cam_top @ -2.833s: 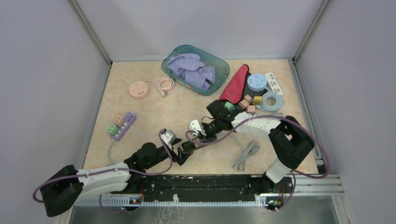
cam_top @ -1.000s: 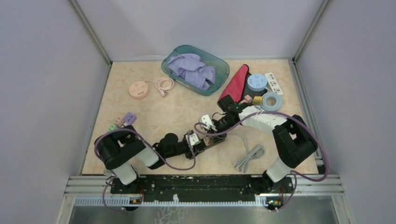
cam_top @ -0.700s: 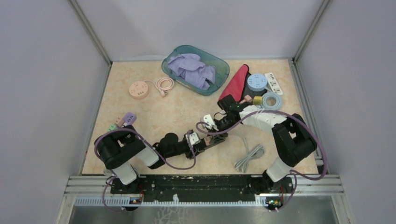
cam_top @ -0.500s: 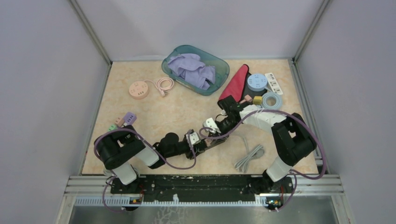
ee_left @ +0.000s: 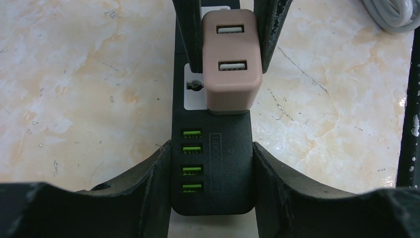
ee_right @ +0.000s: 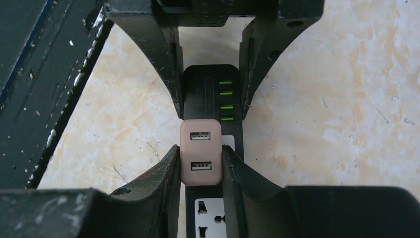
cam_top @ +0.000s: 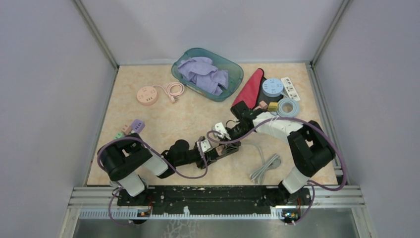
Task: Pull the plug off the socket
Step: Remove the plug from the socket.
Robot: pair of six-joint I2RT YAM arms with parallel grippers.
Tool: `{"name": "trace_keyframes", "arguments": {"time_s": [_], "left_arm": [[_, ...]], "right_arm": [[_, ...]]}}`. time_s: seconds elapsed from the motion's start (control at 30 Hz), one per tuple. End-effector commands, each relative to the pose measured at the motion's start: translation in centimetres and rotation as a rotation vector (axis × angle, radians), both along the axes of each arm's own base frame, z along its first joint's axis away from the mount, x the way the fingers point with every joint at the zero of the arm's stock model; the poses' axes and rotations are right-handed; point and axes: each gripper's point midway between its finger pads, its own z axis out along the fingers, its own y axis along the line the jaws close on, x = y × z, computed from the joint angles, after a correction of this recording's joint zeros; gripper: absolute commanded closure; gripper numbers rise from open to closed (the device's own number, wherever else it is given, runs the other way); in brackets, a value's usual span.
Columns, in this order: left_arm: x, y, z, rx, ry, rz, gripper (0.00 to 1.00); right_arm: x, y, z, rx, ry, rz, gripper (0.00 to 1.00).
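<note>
Beige marbled desk (cam_top: 148, 124) enclosed by pale walls. At far left lies a purple socket bar (cam_top: 131, 128); behind it sits a round pink socket (cam_top: 147, 95). Near the centre, the left claw (ee_left: 210, 148) is clenched across one end of the black power strip (ee_left: 212, 198), pressing on each long side beside the green ports (ee_left: 192, 161). Just past those ports, the pink plug (ee_left: 230, 59) stands on the strip's white socket face (ee_left: 193, 91); whether its pins are fully seated cannot be told. The right claw (ee_right: 199, 151) grasps the pink plug, tight against both of its flanks. A bundled grey cable (cam_top: 262, 166) lies on the desk to the right of the strip.
</note>
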Motion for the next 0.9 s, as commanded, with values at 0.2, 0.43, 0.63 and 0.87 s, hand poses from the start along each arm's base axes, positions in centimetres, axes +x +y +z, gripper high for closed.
{"name": "trace_keyframes", "arguments": {"time_s": [0.2,0.43,0.63,0.87], "left_arm": [[-0.5,0.1,-1.8,0.045,0.095,-0.002,1.0],[-0.6,0.2,-2.0,0.041,0.117,-0.005,1.0],[-0.6,-0.1,-1.9,0.038,0.133,-0.009,1.0],[-0.8,-0.5,-2.3,0.054,0.162,-0.025,1.0]], "right_arm": [[2.0,1.2,3.1,0.184,0.039,-0.048,1.0],[1.3,-1.9,2.1,0.162,-0.065,0.056,1.0],[-1.4,-1.3,2.8,0.238,-0.041,0.159,1.0],[-2.3,1.0,3.2,0.229,-0.029,0.152,1.0]]}}
